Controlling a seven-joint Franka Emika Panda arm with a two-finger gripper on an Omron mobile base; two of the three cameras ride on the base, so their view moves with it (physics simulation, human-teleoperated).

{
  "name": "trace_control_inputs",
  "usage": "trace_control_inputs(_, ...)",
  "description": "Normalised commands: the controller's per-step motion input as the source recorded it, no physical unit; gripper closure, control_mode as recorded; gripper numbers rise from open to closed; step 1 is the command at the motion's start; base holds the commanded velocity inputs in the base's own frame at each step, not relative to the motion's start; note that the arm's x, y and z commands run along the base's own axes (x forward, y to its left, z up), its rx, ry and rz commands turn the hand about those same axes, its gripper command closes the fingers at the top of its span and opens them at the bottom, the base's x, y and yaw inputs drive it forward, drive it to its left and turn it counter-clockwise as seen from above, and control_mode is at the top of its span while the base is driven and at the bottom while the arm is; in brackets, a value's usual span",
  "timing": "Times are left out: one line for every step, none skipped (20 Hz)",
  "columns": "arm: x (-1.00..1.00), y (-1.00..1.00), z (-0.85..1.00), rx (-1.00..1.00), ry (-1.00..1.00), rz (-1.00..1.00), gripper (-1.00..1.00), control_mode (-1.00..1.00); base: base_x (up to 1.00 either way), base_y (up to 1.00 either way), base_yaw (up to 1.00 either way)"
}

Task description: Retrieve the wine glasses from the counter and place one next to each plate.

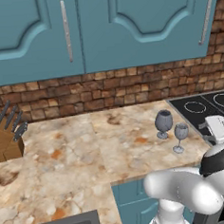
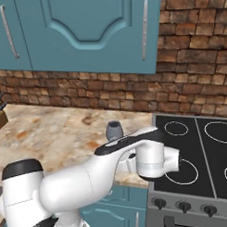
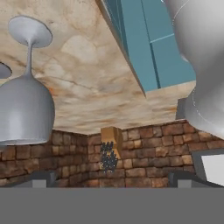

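The small glass (image 3: 26,109) stands on the surface (image 1: 88,149) just beside my claw (image 3: 112,177), off to one side, untouched. The claw is open and empty. I judge I am approaching; next I must center on its stem.

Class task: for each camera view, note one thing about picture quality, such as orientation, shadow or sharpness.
Hand view: upside down, the nearer wine glass hanging bowl-down, edges sharp. Left base view: flat even light, faint shadows under both glasses. Right base view: the arm hides much of the counter.
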Motion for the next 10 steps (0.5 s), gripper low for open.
trace_control_inputs(0.13, 0.00, -0.10, 0.00, 0.00, 0.00, -1.00, -1.00, 0.00, 0.00, 0.00)
trace_control_inputs(0.14, 0.00, -0.10, 0.00, 0.00, 0.00, -1.00, -1.00, 0.00, 0.00, 0.00)
trace_control_inputs(0.17, 0.00, -0.12, 0.00, 0.00, 0.00, -1.00, -1.00, 0.00, 0.00, 0.00)
trace_control_inputs(0.12, 0.00, -0.14, 0.00, 0.00, 0.00, -1.00, -1.00, 0.00, 0.00, 0.00)
trace_control_inputs(0.09, 0.00, -0.19, 0.00, 0.00, 0.00, -1.00, -1.00, 0.00, 0.00, 0.00)
trace_control_inputs(0.11, 0.00, -0.20, 0.00, 0.00, 0.00, -1.00, -1.00, 0.00, 0.00, 0.00)
trace_control_inputs(0.11, 0.00, -0.21, 0.00, 0.00, 0.00, -1.00, -1.00, 0.00, 0.00, 0.00)
trace_control_inputs(0.11, 0.00, -0.24, 0.00, 0.00, 0.00, -1.00, -1.00, 0.00, 0.00, 0.00)
trace_control_inputs(0.06, 0.00, -0.25, 0.00, 0.00, 0.00, -1.00, -1.00, 0.00, 0.00, 0.00)
trace_control_inputs(0.03, 0.00, -0.25, 0.00, 0.00, 0.00, -1.00, -1.00, 0.00, 0.00, 0.00)
